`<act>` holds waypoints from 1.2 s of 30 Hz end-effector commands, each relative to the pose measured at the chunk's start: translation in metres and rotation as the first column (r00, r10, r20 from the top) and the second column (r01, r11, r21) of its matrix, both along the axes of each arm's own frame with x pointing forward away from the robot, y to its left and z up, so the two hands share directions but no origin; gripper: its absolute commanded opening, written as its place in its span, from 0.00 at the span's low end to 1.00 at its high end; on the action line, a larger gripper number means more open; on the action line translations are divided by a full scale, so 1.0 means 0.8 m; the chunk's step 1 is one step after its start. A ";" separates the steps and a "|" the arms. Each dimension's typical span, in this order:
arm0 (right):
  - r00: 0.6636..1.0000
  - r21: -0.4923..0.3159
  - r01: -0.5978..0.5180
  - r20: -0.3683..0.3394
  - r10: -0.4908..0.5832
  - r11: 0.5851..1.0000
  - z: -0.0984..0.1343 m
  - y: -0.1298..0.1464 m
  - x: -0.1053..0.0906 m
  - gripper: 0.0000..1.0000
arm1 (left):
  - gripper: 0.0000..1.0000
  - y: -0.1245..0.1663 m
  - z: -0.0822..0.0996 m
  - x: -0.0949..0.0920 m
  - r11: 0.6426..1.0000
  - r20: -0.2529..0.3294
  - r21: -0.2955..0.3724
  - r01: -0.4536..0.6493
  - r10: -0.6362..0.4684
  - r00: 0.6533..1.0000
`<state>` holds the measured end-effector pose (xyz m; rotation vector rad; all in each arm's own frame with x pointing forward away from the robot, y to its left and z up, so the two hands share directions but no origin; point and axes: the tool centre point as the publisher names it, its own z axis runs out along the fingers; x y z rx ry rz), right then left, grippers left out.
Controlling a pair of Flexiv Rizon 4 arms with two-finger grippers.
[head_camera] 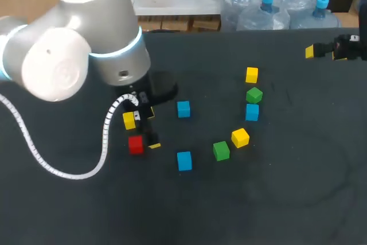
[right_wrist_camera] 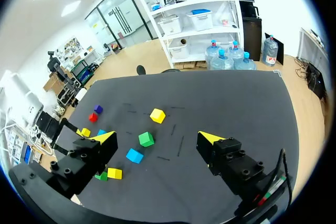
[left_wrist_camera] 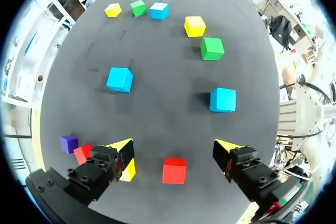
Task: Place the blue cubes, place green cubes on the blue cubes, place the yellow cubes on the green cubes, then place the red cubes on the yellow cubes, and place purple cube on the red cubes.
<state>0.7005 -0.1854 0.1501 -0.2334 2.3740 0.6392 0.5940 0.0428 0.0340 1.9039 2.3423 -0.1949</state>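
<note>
Well, left arm (head_camera: pixel 74 38): big in the upper left of the head view, elbow high, wrist bent down toward the table (head_camera: pixel 287 199).
Left gripper (left_wrist_camera: pixel 176 150): pointing down at the table top, fingers spread wide and gripping nothing.
Red cube (left_wrist_camera: pixel 174 170): flat on the table between the two spread fingers, clear of both. In the head view it is left of centre (head_camera: pixel 136 144).
Beside the left finger: a yellow cube (left_wrist_camera: pixel 128 171) close against it, then a second red cube (left_wrist_camera: pixel 82 153) and the purple cube (left_wrist_camera: pixel 69 144) just past it.
Blue cubes (head_camera: pixel 183 109) (head_camera: pixel 252 112) (head_camera: pixel 184 160): three, loose around the middle of the table, each on its own, none stacked.
Green cubes (head_camera: pixel 254 94) (head_camera: pixel 221 150): one just above the right-hand blue cube, one right of the lower blue cube.
Other yellow cubes (head_camera: pixel 252 74) (head_camera: pixel 240 137): one tops that right-hand column, one just beside the lower green.
Right arm: only its end shows, at the upper right edge of the head view.
Right gripper (right_wrist_camera: pixel 156 140): held above the table, well apart from the cubes, fingers wide apart and empty.
</note>
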 end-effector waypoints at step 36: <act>0.757 -0.166 -0.650 -0.067 0.649 0.741 -0.057 0.113 -0.037 1.00 | 1.00 0.004 0.000 -0.002 0.999 0.007 -0.033 0.002 -0.002 1.000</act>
